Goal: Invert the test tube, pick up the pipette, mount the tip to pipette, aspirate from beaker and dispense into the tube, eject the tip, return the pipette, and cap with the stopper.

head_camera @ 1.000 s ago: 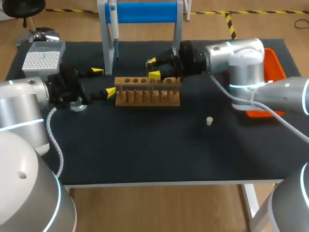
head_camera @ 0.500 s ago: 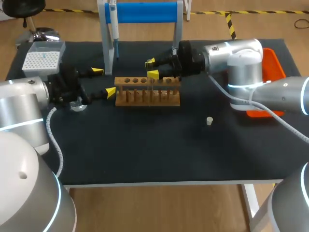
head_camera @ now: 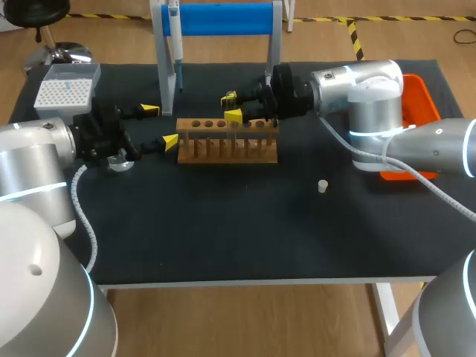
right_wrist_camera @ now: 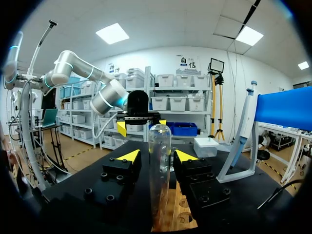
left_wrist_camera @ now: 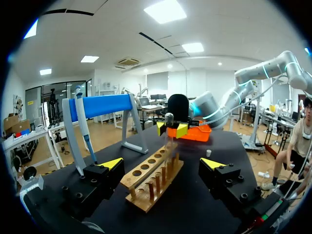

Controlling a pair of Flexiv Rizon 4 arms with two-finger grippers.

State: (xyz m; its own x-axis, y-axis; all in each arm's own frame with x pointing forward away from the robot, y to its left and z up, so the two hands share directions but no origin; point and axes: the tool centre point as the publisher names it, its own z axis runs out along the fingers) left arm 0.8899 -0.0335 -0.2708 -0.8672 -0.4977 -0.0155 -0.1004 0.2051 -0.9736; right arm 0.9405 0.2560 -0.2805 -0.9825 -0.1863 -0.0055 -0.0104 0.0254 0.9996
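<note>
Right gripper [head_camera: 232,106] is closing its fingers [right_wrist_camera: 127,156] on the test tube [right_wrist_camera: 160,165] above the wooden rack [head_camera: 227,143], while the left gripper [head_camera: 160,125] stays wide open beside the rack's end.

Open counter [head_camera: 223,238] lies in front of the rack [head_camera: 227,145], save a small stopper [head_camera: 323,186]; the blue stand [head_camera: 223,18] walls off the rear.

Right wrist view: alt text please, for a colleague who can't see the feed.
The right gripper is closing on a clear test tube upright between its fingers, rounded end up, over the wooden rack. The left gripper, open, faces it from ahead; a pipette hangs on its stand.
</note>
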